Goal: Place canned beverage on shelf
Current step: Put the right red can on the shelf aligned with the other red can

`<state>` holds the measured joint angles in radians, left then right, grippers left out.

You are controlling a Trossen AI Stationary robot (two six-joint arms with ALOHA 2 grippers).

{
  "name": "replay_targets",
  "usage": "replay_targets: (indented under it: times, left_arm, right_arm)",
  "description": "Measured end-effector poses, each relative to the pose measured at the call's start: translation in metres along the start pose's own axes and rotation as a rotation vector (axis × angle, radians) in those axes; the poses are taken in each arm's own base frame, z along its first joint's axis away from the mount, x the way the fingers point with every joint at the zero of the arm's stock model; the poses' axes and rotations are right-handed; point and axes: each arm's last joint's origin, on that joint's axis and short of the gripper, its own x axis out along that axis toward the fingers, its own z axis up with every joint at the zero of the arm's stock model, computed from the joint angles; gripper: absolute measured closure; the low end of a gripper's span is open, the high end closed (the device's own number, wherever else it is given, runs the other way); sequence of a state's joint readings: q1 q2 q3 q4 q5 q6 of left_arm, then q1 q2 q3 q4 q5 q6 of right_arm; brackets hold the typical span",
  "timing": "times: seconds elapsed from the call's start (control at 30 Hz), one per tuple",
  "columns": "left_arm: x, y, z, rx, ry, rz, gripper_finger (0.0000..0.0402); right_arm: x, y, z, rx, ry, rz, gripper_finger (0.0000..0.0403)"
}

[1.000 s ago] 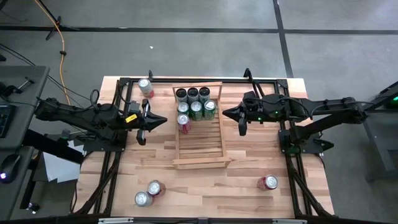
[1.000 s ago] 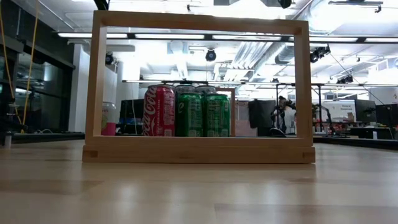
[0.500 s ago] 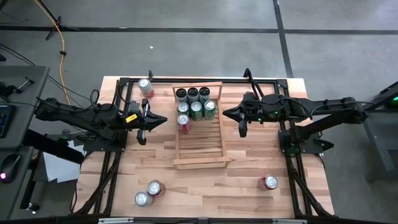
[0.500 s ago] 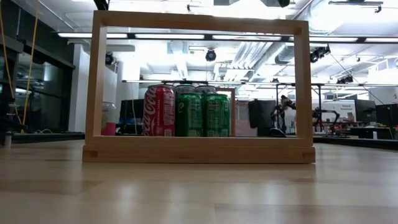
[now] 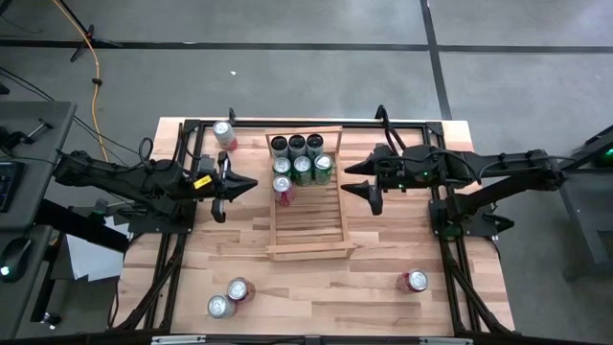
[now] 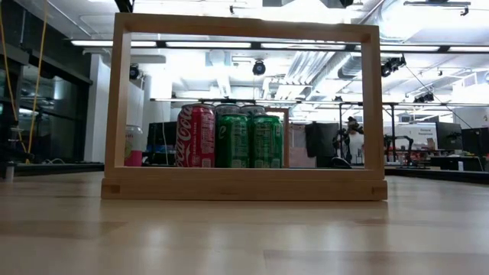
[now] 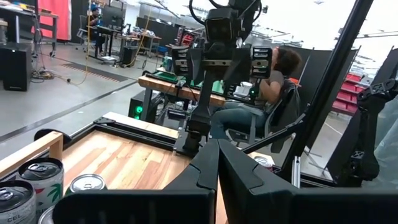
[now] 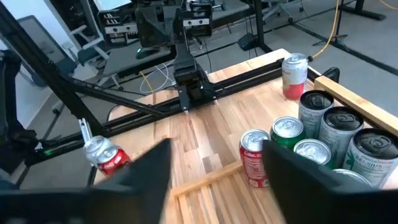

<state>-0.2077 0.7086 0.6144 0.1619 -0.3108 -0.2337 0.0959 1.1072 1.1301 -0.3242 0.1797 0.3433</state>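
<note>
Red canned beverage point(image 5: 415, 281) lying near my right arm looks like the next pickup for the light-wood slatted shelf point(image 5: 306, 240); right gripper point(image 5: 358, 178) has its fingers spread with nothing in them, left gripper point(image 5: 251, 183) sits pinched closed and idle, so I'd say I need to reach down for it.

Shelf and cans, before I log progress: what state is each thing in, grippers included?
shelf: flat on the table, far end filled, near slats bare.
dark cans: three upright, back row.
green cans: three upright, second row.
red can: upright on shelf, third row.
pink can: upright off shelf, far left corner.
near-left cans: two on table, unshelved.
near-right can: on table, unshelved.
left gripper: shut, empty.
right gripper: open, empty.
</note>
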Motion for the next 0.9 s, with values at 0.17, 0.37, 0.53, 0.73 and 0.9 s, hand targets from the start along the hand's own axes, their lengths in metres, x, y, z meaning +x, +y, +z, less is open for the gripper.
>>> replay_targets:
  times: [0.17, 0.37, 0.53, 0.73, 0.9]
  left_arm:
    - [0.0000, 0.0006, 0.0001, 0.000, -0.005, 0.020, 0.0401]
    - [0.0000, 0.0006, 0.0001, 0.000, -0.005, 0.020, 0.0401]
    - [0.0000, 0.0012, 0.0003, 0.001, -0.009, 0.038, 0.0401]
    - [0.0001, 0.0014, -0.0006, 0.004, -0.001, 0.042, 0.0401]
    - [0.0000, 0.0014, -0.0005, 0.004, -0.002, 0.042, 0.0401]
  right_arm:
    - [0.0000, 0.0000, 0.0000, 0.015, 0.000, 0.000, 0.0061]
    - [0.0000, -0.0001, -0.0009, 0.005, 0.011, 0.004, 0.0006]
    - [0.0000, 0.0009, -0.0013, -0.032, 0.022, 0.038, 0.0006]
    - [-0.0006, 0.0029, -0.0010, 0.025, 0.036, 0.098, 0.0006]
    - [-0.0030, 0.0092, -0.0051, 0.208, 0.156, 0.279, 0.0006]
